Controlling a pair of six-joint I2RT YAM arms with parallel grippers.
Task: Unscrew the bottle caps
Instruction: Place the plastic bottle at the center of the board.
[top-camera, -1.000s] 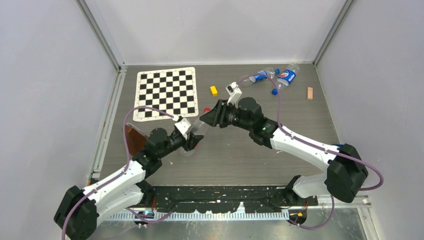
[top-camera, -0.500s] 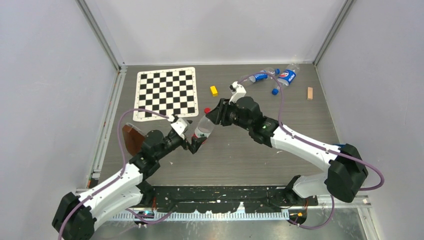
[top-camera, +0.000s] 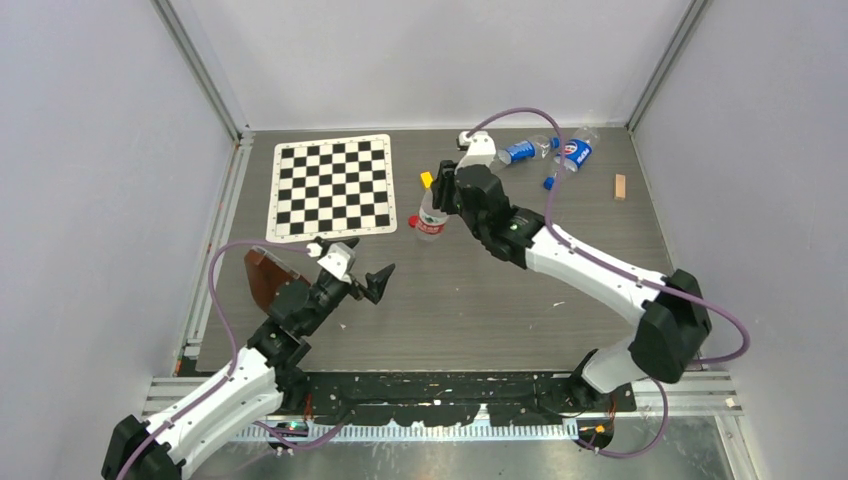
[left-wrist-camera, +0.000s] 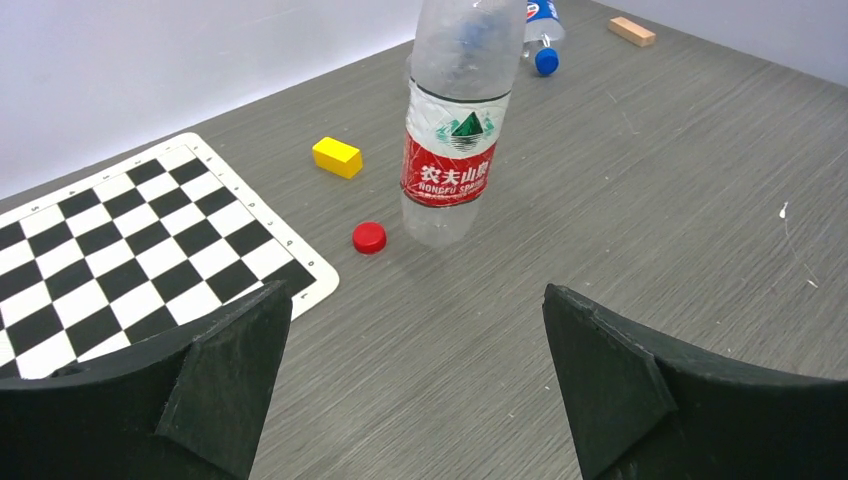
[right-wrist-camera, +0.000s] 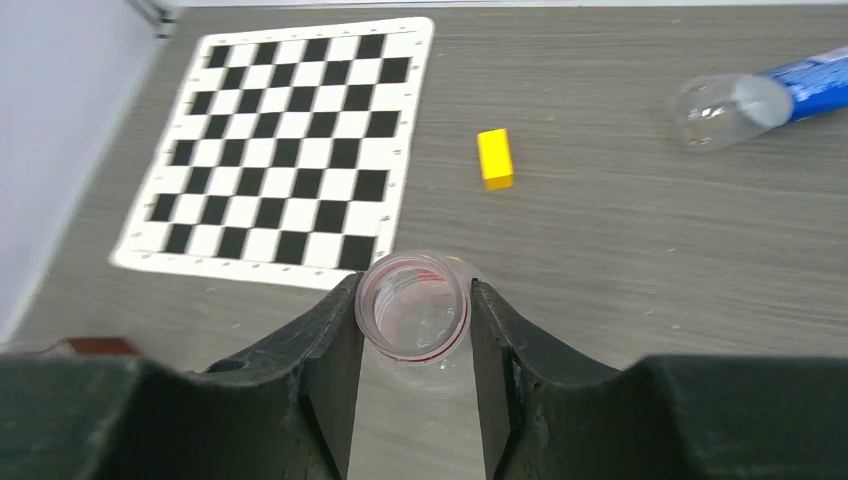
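Observation:
My right gripper (right-wrist-camera: 413, 300) is shut on the open neck of the red-and-white-labelled bottle (left-wrist-camera: 455, 140), which it holds upright by the checkerboard's near right corner (top-camera: 432, 218). The bottle's red cap (left-wrist-camera: 369, 237) lies loose on the table just left of its base. My left gripper (left-wrist-camera: 415, 300) stands wide open nearer the front, apart from the bottle, with nothing between its fingers. Two blue-labelled bottles (top-camera: 520, 152) (top-camera: 573, 152) lie on their sides at the far right. A blue cap (top-camera: 549, 184) shows at the neck end of one of them.
A checkerboard mat (top-camera: 332, 187) lies at the far left. A yellow block (top-camera: 428, 181) sits just behind the held bottle. A small wooden block (top-camera: 620, 187) is at the far right. A brown object (top-camera: 265, 278) lies beside the left arm.
My left gripper opened, let go of the bottle's body and drew back toward the front left. My right gripper carried the bottle by its neck farther back, beside the checkerboard corner.

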